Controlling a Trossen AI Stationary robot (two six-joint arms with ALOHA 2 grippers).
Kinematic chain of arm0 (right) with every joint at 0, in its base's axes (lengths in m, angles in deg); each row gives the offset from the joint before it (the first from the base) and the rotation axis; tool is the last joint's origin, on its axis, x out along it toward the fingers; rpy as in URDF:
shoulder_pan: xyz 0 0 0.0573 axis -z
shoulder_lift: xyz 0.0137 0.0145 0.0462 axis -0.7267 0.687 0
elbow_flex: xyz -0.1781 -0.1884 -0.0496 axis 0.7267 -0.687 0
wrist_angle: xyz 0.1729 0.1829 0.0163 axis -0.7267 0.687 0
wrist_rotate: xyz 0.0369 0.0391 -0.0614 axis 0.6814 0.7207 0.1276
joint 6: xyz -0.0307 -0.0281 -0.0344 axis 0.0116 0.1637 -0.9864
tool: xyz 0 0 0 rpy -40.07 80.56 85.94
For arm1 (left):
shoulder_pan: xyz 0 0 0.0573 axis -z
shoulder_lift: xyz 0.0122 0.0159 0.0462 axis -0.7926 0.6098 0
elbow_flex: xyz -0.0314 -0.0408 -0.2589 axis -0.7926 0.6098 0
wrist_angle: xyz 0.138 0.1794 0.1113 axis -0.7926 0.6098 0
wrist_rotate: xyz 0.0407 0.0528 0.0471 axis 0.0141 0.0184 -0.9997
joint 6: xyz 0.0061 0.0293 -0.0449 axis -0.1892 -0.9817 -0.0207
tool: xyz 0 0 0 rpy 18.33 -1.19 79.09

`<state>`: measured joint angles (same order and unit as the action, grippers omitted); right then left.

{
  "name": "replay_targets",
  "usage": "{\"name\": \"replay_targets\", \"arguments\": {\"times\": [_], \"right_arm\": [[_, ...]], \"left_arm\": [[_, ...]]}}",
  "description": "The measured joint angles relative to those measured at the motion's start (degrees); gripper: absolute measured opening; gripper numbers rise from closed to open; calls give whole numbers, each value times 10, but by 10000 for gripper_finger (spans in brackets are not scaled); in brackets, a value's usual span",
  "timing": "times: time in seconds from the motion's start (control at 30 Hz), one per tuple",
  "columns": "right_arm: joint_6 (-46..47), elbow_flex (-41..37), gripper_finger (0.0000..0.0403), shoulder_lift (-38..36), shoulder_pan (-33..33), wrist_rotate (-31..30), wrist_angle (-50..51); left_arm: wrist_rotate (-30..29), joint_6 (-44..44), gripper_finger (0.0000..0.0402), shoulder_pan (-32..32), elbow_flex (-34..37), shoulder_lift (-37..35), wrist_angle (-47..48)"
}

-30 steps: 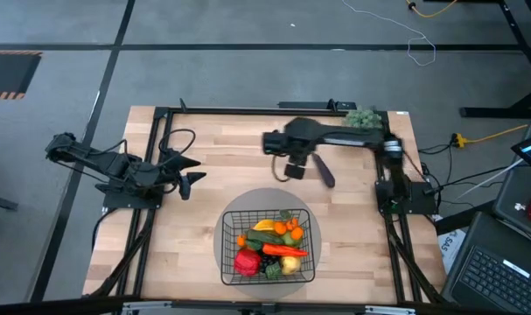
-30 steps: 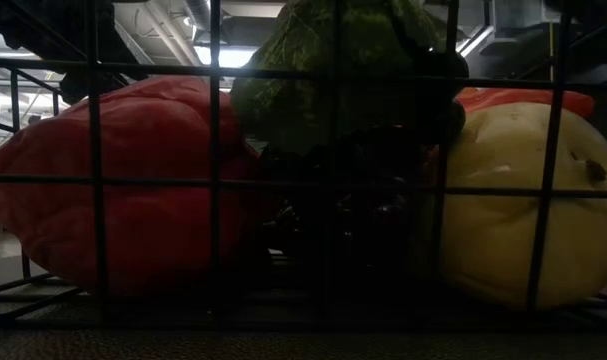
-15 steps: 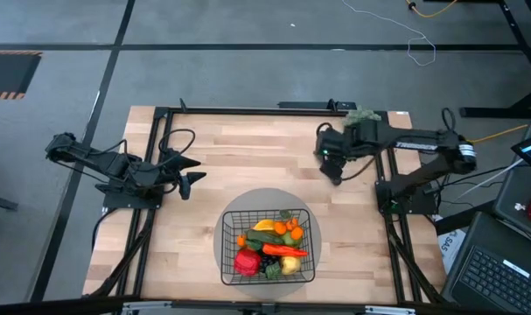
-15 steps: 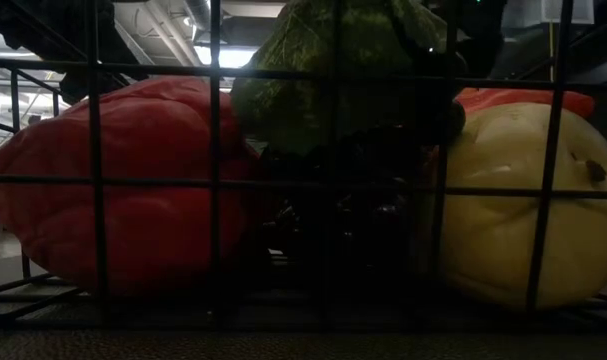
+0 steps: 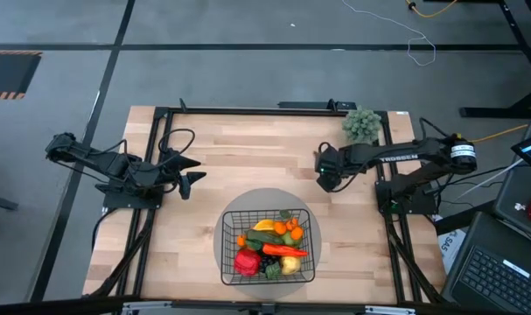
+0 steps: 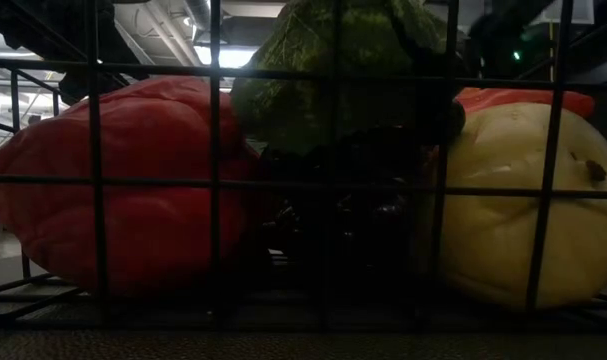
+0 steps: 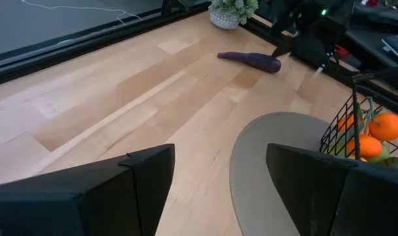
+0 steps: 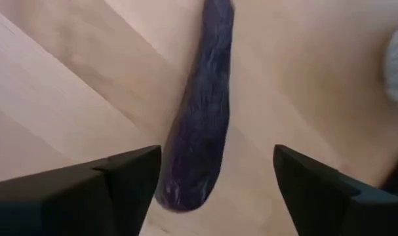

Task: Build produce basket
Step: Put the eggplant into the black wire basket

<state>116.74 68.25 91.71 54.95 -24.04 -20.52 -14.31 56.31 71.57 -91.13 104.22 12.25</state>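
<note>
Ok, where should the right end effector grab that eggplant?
Across its middle, coming straight down. The eggplant lies flat on the bare table, long and slim, between the open fingers of the right end effector, so closing across the narrow width should hold.

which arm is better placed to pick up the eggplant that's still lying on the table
Right. The right gripper hangs directly over the eggplant, fingers open on either side of it. The left gripper waits across the table.
</note>
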Motion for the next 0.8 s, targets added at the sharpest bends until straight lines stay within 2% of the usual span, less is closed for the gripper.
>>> {"name": "replay_targets", "arguments": {"times": [0.33,0.47,0.63,0.8], "right_arm": [[10,-83,286,0,3,24,-127],[9,-121,286,0,3,21,-202],[11,-144,275,0,3,-1,-250],[15,-151,222,0,3,-9,-252]], "left_arm": [[-2,-3,229,0,0,0,-4],[-22,-56,229,0,20,0,-15],[-20,-137,229,0,103,-4,-146],[-18,-200,229,0,164,-8,-262]]}}
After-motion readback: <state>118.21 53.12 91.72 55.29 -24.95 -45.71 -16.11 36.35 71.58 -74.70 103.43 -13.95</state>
